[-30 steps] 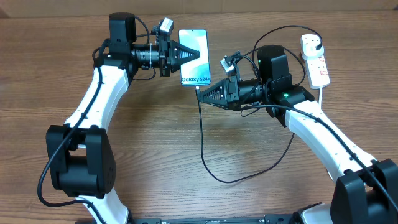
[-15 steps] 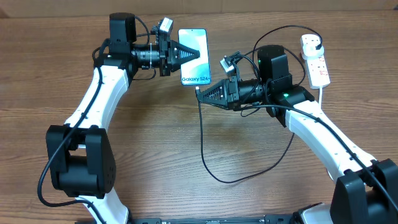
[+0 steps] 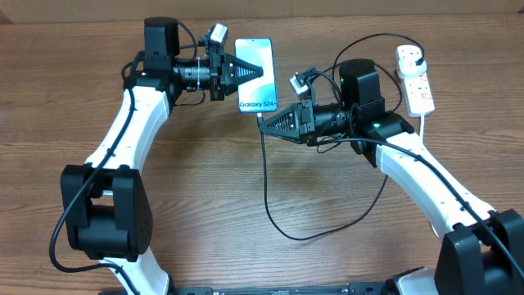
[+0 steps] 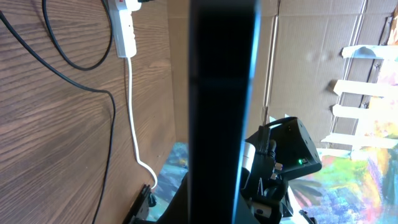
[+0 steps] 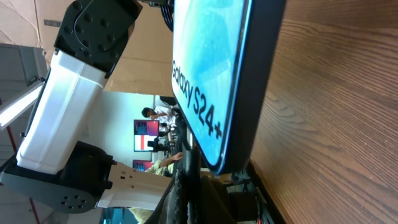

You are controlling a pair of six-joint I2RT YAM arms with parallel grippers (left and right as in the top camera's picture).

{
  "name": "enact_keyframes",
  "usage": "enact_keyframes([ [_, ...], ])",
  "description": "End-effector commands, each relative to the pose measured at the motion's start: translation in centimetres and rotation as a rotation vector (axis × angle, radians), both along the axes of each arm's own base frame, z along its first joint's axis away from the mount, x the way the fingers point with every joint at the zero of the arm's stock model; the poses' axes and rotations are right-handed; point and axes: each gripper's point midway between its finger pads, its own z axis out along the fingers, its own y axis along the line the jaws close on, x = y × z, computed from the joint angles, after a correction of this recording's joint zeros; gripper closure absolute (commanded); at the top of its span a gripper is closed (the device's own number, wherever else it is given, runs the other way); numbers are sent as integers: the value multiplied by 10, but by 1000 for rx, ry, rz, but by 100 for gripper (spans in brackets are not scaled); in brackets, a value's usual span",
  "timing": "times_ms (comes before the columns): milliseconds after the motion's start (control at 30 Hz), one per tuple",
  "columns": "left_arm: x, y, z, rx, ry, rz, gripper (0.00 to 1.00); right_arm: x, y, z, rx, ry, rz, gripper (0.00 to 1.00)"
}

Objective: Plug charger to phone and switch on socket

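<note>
The phone (image 3: 255,49) is held face up above the back of the table, its screen reading "Galaxy S24+". My left gripper (image 3: 263,72) reaches in from the left and is shut on the phone, whose dark edge (image 4: 221,93) fills the middle of the left wrist view. My right gripper (image 3: 262,120) is shut on the connector end of the black charger (image 3: 267,180), right at the phone's bottom edge (image 5: 211,81). I cannot tell whether the connector (image 5: 186,165) is seated. The cable loops across the table to the white socket (image 3: 415,82) at the back right, where its black plug sits.
The socket's thick white cord (image 4: 133,118) runs forward under the right arm. The black cable's loop (image 3: 327,233) lies on the wood in front of the right arm. Both arms' white links angle in from the front corners.
</note>
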Motion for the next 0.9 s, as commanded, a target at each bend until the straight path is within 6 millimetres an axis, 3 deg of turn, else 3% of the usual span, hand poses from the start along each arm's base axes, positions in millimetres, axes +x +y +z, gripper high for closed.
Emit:
enact_keyframes([
  [0, -2, -4, 7, -11, -45, -26, 96, -3, 2, 9, 12, -25, 10, 96],
  [867, -6, -4, 10, -27, -44, -46, 96, -1, 2, 8, 7, -27, 3, 96],
])
